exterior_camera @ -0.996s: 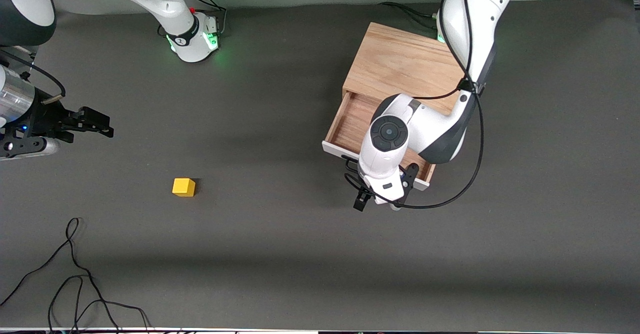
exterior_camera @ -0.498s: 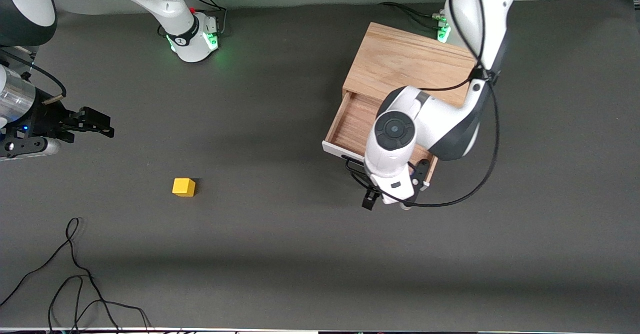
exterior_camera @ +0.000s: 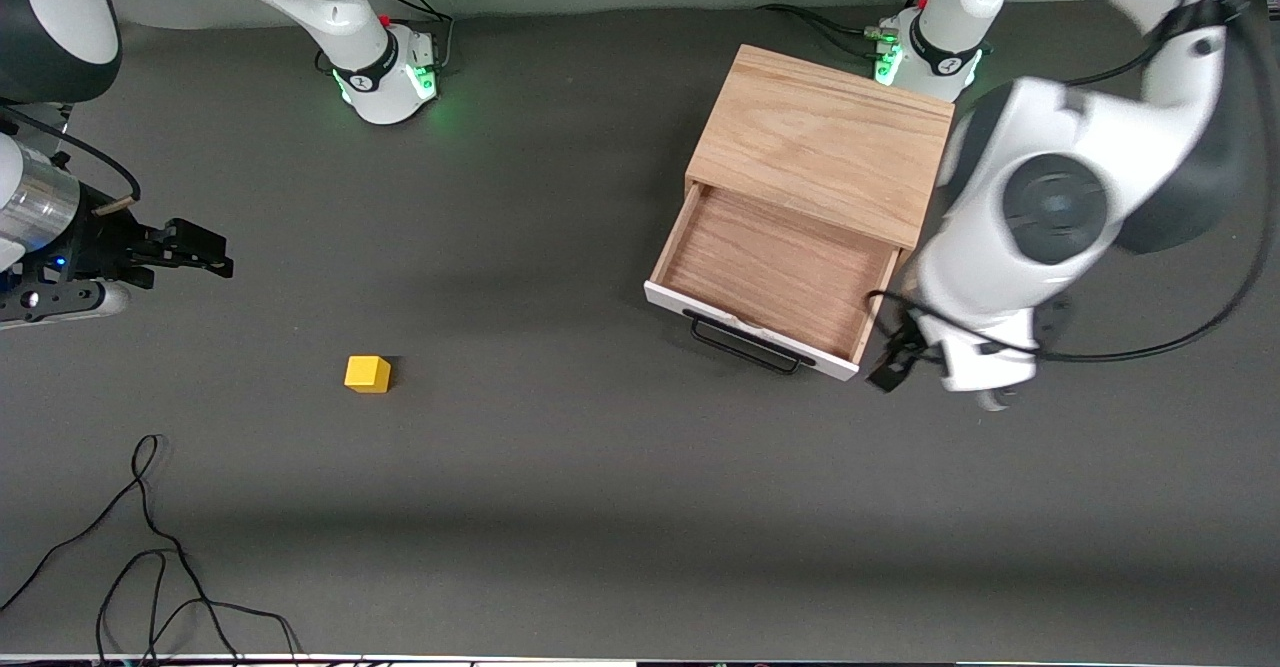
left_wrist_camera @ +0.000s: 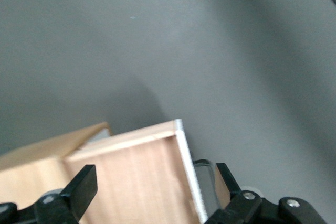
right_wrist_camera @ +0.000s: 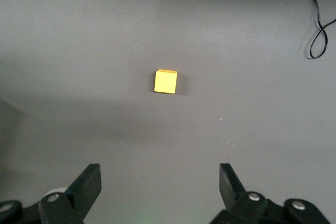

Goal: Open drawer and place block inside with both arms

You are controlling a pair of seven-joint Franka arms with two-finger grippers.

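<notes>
The yellow block (exterior_camera: 368, 374) is seen ahead of the spread right gripper (right_wrist_camera: 157, 192); the left gripper (left_wrist_camera: 152, 195), spread and empty, is held beside the open drawer (exterior_camera: 770, 277).

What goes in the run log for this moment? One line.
drawer: open, empty | block: on table | left gripper: open, beside drawer | right gripper: open, waiting

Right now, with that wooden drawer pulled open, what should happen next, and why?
Probably the right gripper should lower toward the small yellow cube and grasp it. The light-wood drawer is open with nothing in it, the cube sits alone on the grey table, the right gripper is open, and the left gripper is beside the drawer's corner, holding nothing.
</notes>
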